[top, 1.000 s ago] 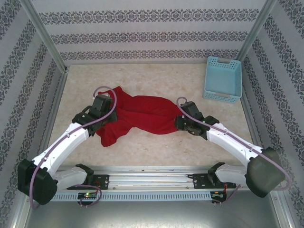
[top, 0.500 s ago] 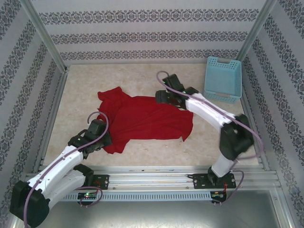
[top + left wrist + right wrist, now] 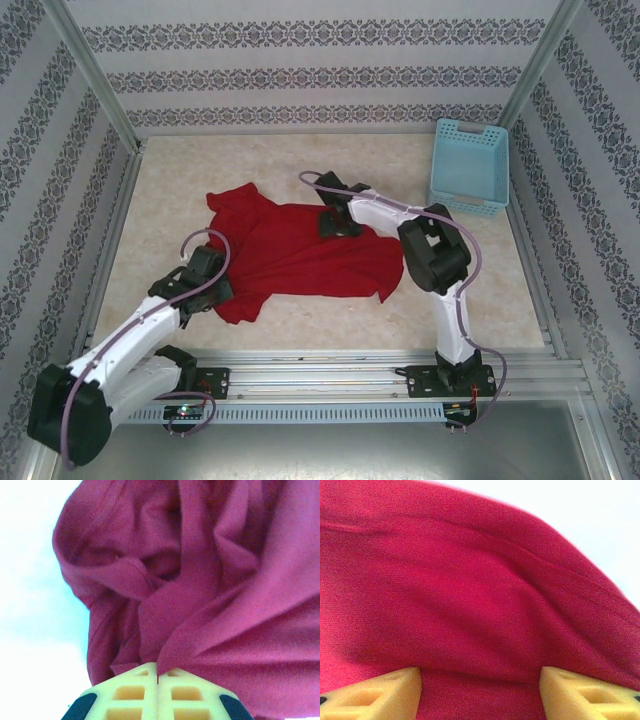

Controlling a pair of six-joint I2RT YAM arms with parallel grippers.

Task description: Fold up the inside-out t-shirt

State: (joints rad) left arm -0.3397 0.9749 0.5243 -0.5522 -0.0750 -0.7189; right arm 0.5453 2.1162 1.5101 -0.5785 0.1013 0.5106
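The inside-out t-shirt (image 3: 305, 255) is plain red cloth, spread wide across the middle of the table, with one sleeve (image 3: 235, 203) toward the far left. My left gripper (image 3: 218, 292) sits at the shirt's near-left corner. In the left wrist view that gripper (image 3: 158, 674) is shut, a ridge of bunched red cloth (image 3: 200, 595) pinched between its yellow fingers. My right gripper (image 3: 335, 226) points down on the shirt's far edge. In the right wrist view it (image 3: 480, 687) stands open, its fingertips (image 3: 395, 690) wide apart, with smooth red cloth (image 3: 470, 605) lying between them.
A light blue plastic basket (image 3: 470, 165) stands at the far right corner. Patterned walls close in the table (image 3: 300, 160) on three sides. A metal rail (image 3: 320, 365) with both arm bases runs along the near edge.
The shirt has gone from a bunched strip to spread out. My right gripper left the shirt's right end, opened, and moved to its far edge. My left gripper pulled its corner toward the near left.
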